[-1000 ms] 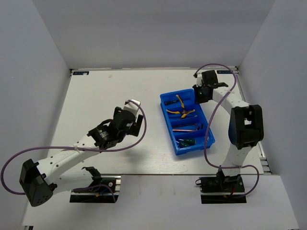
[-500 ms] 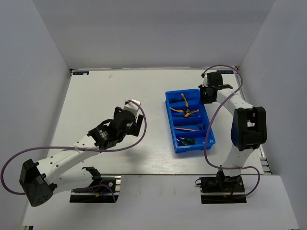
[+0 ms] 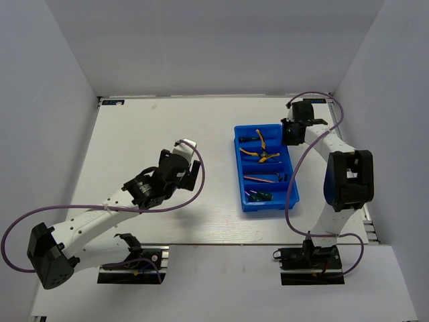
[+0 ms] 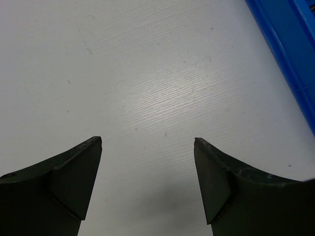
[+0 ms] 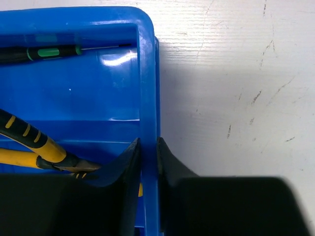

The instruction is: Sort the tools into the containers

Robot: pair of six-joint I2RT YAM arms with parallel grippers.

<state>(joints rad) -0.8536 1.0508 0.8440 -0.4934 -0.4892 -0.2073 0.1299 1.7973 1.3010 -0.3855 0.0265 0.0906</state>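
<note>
The right gripper (image 5: 147,141) is clamped on the side wall of the blue tray (image 5: 147,64), one finger inside, one outside; only a thin rim is pinched. Just beside the inner finger the yellow-handled pliers (image 5: 29,145) are seen, and farther ahead of the fingertips the screwdriver (image 5: 49,52) — both inside the tray. The left gripper (image 4: 147,141) is held wide open over the table (image 4: 147,73), nothing between its fingers, the tray's edge off to its right. Any drag is best made slowly and flat, so the tools are not jolted over the ridges.
</note>
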